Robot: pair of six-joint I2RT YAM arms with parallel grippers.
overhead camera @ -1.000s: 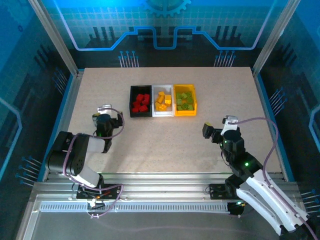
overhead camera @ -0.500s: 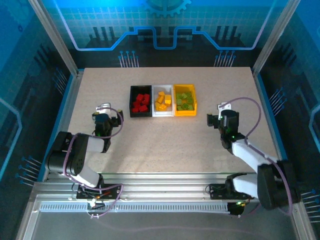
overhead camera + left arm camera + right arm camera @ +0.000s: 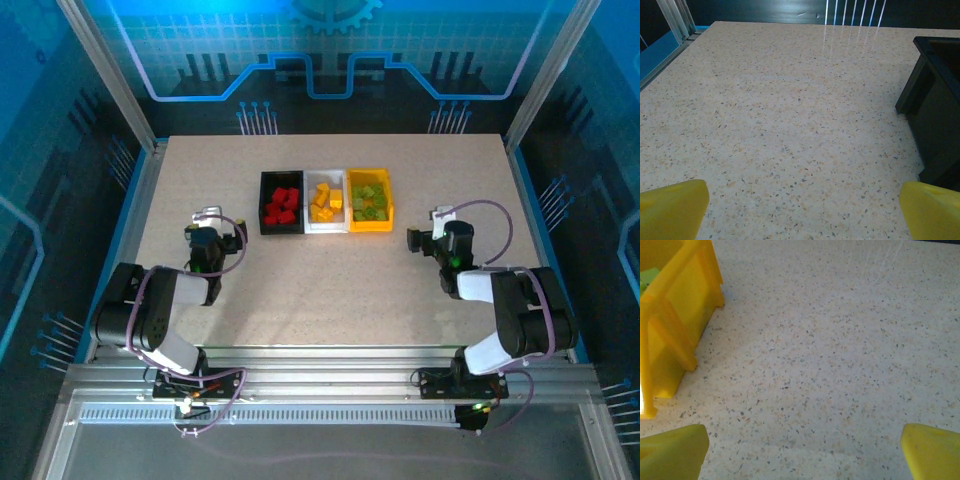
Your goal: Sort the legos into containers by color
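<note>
R claw [image 3: 412,241] is gaping wide, holding nothing; I'm tucking its arm back near the small yellow-orange plastic bin [image 3: 369,228]. L claw [image 3: 802,210] gaping too. Tiny shiny plastic bricks [image 3: 282,205] are all sitting sorted in bins [image 3: 281,230], prob done.

Color-sorted legos [image 3: 283,206] in three bins [image 3: 370,227]

Three bins: one black [image 3: 281,230] nearest the left hand [image 3: 213,232], one white [image 3: 326,228], one yellow-orange [image 3: 370,226] nearest the right hand [image 3: 443,232]. Three heaps of legos, one per bin: red [image 3: 283,205], yellow-orange [image 3: 324,203] and green [image 3: 369,202], roughly five apiece but more of the green, too small for an exact count. Two hands.
</note>
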